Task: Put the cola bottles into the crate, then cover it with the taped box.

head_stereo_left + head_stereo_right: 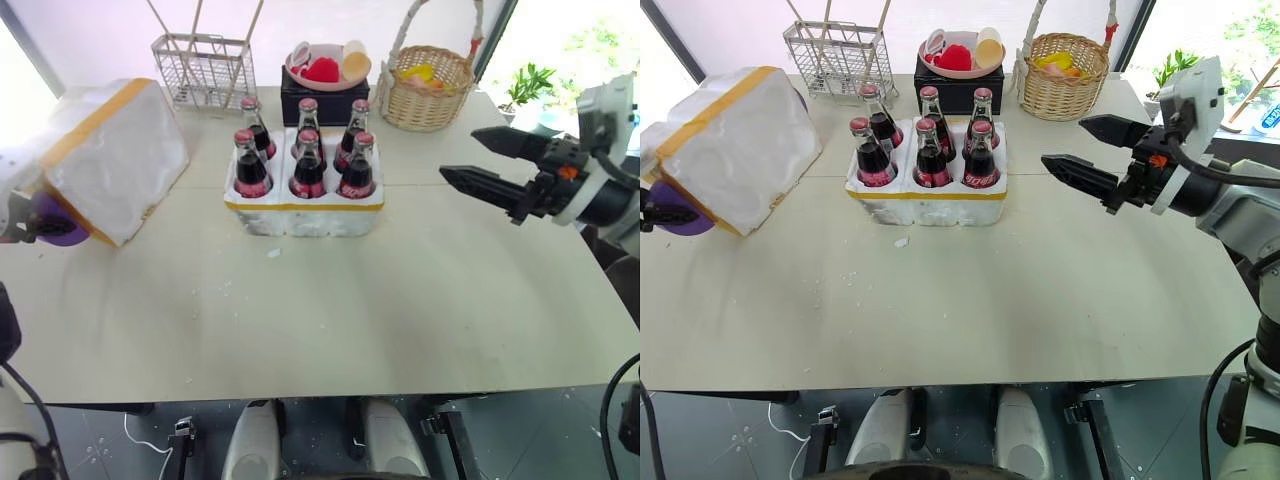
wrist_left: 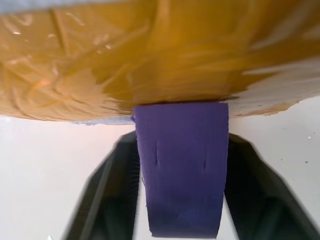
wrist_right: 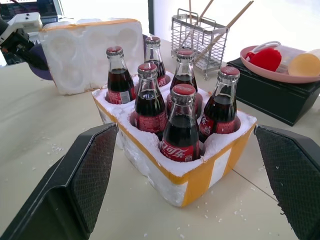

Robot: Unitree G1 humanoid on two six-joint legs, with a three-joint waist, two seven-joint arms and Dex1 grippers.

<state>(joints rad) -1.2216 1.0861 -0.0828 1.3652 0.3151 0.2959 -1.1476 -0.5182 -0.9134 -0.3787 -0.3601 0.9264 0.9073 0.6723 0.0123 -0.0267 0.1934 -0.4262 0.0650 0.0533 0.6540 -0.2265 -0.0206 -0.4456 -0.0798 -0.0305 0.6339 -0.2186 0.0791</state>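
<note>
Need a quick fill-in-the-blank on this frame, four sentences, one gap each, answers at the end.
1. The crate holds ____ cola bottles.
2. The tape band round the crate is ____.
3. The left pincer is closed on a ____ tab fixed to the taped box.
4. The right pincer, beside the crate, has its fingers ____.

Answers: six; yellow; purple; open
</note>
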